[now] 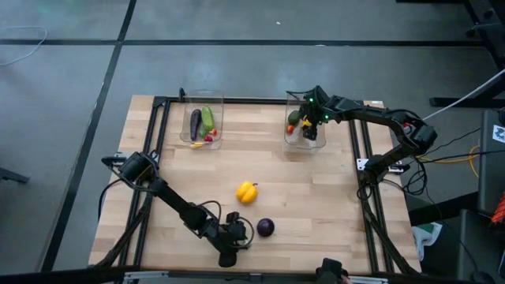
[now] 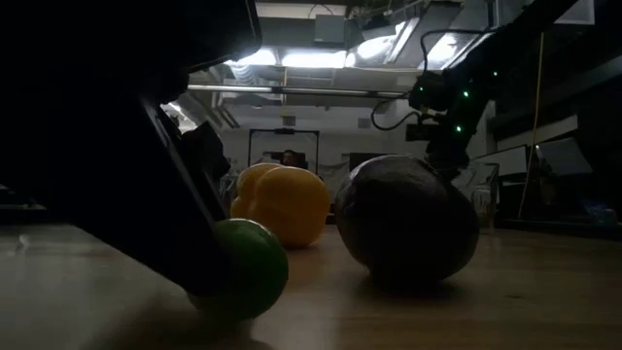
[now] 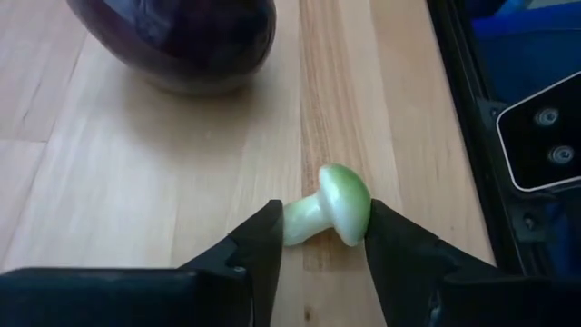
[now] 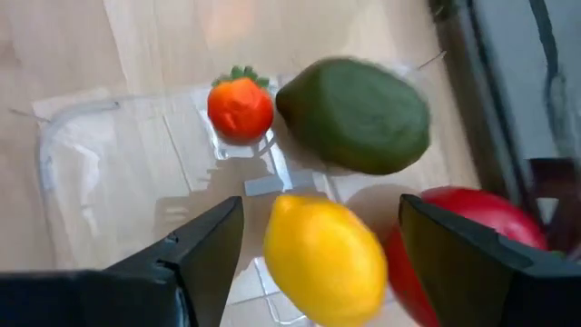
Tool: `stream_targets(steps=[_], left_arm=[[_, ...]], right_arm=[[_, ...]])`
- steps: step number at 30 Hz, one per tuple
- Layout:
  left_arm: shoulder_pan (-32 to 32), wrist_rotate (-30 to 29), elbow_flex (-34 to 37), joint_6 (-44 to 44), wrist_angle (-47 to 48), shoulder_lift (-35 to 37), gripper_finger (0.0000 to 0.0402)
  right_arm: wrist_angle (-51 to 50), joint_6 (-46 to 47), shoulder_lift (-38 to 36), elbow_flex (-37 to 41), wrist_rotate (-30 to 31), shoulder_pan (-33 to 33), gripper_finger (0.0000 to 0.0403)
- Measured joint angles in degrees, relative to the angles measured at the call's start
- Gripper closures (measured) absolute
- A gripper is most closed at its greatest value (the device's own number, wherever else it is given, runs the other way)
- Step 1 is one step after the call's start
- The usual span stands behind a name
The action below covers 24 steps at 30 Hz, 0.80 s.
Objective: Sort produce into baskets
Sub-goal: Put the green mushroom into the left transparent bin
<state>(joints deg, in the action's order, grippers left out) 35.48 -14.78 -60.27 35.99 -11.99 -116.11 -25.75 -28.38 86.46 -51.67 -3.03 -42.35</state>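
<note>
The table (image 1: 316,205) carried two clear baskets along its far edge. The left basket (image 1: 203,126) held an eggplant (image 1: 195,124), a cucumber (image 1: 207,120) and small red and yellow bits. The right basket (image 1: 304,126) held an avocado (image 4: 356,113), a tomato (image 4: 472,245), a lemon (image 4: 325,258) and a small strawberry-like piece (image 4: 240,104).

On the open wood sat a yellow pepper (image 1: 247,192) mid-table and a purple ball (image 1: 266,227) nearer the front. Just left of the ball, the left gripper (image 3: 320,238) was down at the near edge, its fingers narrow around a small green mushroom-shaped piece (image 3: 331,204) lying on the wood, pads at or almost at its sides. The right gripper (image 4: 318,245) hung over the right basket with fingers wide, the lemon below and between them; whether it was falling or resting I could not tell.

The likeliest slip: the green piece was rounded and lay tilted across the jaws, so a closing squeeze could pinch only the cap and squirt it out, perhaps toward the table's near edge. A lift swinging right could also nudge the ball and set it rolling.

The high view hid the green piece under the left gripper; only the left wrist and low views showed it. The basket contents were clear only from above and the right wrist.
</note>
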Motion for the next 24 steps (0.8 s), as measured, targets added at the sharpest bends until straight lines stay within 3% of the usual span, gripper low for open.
stream_targets(steps=[14, 24], left_arm=[[-2.47, -2.11, 0.07, 2.98, -0.6, 0.54, 0.0262], [-4.56, -2.15, -1.09, 2.69, -0.83, 2.48, 0.0261]], right_arm=[[-20.79, 0.5, -0.03, -17.65, -3.28, 1.68, 0.0111], [-23.57, 1.36, -0.57, -26.71, -3.67, 14.94, 0.0111]])
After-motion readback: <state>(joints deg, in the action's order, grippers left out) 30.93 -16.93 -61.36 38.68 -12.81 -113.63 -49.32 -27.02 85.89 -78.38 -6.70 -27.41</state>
